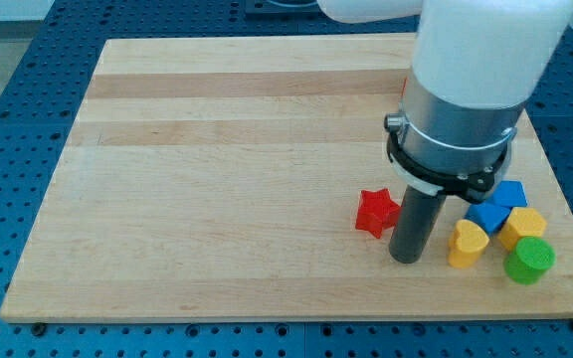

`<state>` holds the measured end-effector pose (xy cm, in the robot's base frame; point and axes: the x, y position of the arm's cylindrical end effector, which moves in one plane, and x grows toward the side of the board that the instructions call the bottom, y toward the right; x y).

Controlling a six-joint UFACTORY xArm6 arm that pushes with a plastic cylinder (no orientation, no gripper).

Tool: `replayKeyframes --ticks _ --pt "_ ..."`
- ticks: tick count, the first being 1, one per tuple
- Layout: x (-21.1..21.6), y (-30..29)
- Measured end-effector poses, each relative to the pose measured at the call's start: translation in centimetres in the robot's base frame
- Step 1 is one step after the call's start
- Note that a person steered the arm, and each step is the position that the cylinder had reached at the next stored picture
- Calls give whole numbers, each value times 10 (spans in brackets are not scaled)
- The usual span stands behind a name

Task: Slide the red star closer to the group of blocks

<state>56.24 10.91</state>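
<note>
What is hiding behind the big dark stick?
Behind my tip the wooden board shows, with the red star at its left and the yellow heart to its right. The rod and arm cover part of the blue blocks; anything else there is hidden.

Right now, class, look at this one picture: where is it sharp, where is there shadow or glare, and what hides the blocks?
Camera view: even, soft lighting with no strong glare on the wooden board; the red star and green block look sharp; my tip casts only a faint shadow, just right of the star; the large white arm partly hides the blue blocks.
</note>
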Motion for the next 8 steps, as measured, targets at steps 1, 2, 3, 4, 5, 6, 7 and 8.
replayKeyframes --ticks 1,2,3,4,5,6,7,8 --pt "0 10" --pt "0 17" --pt "0 25" --pt "2 34" --pt "6 39" --pt "13 37" --pt "24 -4" --pt "25 -61"
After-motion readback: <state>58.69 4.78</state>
